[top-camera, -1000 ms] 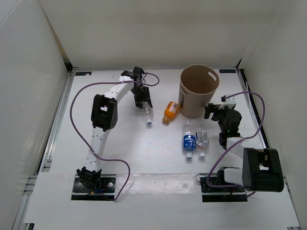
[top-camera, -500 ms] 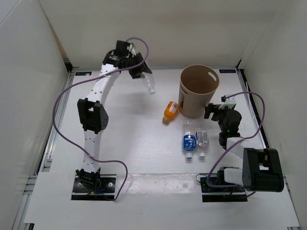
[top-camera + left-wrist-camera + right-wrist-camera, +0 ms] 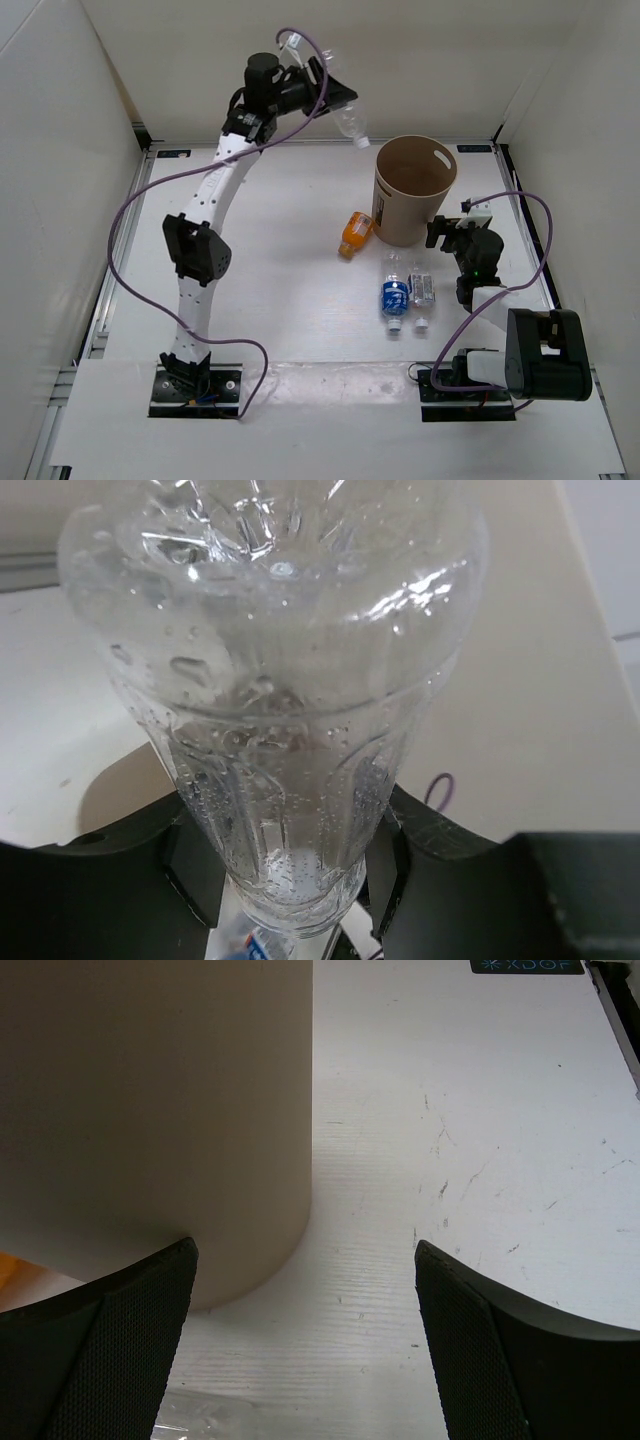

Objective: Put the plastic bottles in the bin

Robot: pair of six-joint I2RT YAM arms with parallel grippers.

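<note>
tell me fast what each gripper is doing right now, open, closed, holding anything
Left gripper: closed on the long clear bottle, high in the air.
Right gripper: open, empty, low beside the bin.

Glossy clear plastic, droplet-beaded: long bottle (image 3: 280, 710). Matt tan card: bin (image 3: 150, 1110). Matt white, finely scuffed: table (image 3: 450, 1160).

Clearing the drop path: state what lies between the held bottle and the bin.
Nothing. In the top view the long clear bottle, in the left gripper, is apart from the bin; only bare table shows between.
</note>
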